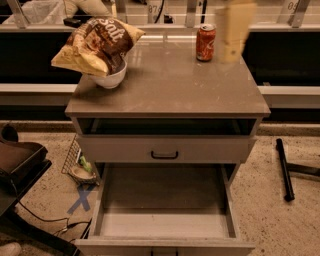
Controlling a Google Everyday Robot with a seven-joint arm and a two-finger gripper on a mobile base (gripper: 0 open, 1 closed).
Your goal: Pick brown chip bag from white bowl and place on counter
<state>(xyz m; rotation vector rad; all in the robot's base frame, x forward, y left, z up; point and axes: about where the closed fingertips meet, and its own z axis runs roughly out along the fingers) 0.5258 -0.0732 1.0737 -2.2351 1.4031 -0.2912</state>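
Nearest us a drawer [165, 220] stands open below the counter [170, 90]. At the counter's far left the bag [97, 45] sits on the bowl [111, 80], overhanging it on both sides, with white "Salt" readable on its dark face. The gripper [234, 32] hovers far right, just beside the can [205, 43]; whether it is spread or closed we cannot tell. We judge the reach comes next: cross left clear of the can and pinch the bag's puffy top without tipping the bowl.

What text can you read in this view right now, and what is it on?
"Salt": on the chip bag lying in the bowl.
Can: lettering too blurred to read.
Tags at the back: too blurred to read.
Gripper, just right of the can: no text visible.
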